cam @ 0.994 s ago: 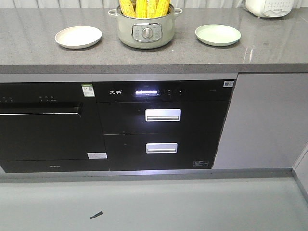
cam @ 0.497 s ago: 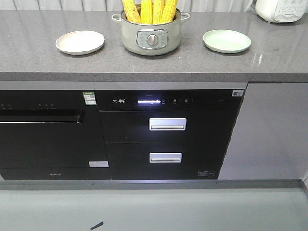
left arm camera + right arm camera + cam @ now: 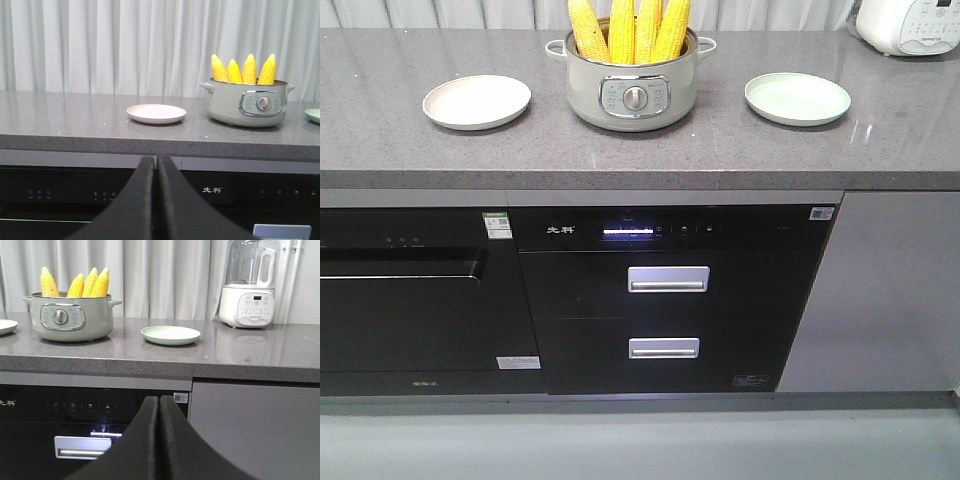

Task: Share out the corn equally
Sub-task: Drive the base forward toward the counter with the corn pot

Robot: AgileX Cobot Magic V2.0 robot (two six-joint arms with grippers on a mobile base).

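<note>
we see the four corn cobs [image 3: 628, 30] standing tips-up in the electric pot [image 3: 632, 95], top centre. they sit upper right of our left gripper [image 3: 155, 161] and upper left of our right gripper [image 3: 159, 400]. both grippers are pressed together and empty, and neither looks clearly nearer.

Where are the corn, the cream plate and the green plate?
corn [image 3: 620, 30], front view, middle of one cob
cream plate [image 3: 477, 101], front view, bare centre
green plate [image 3: 797, 97], front view, bare centre
</note>
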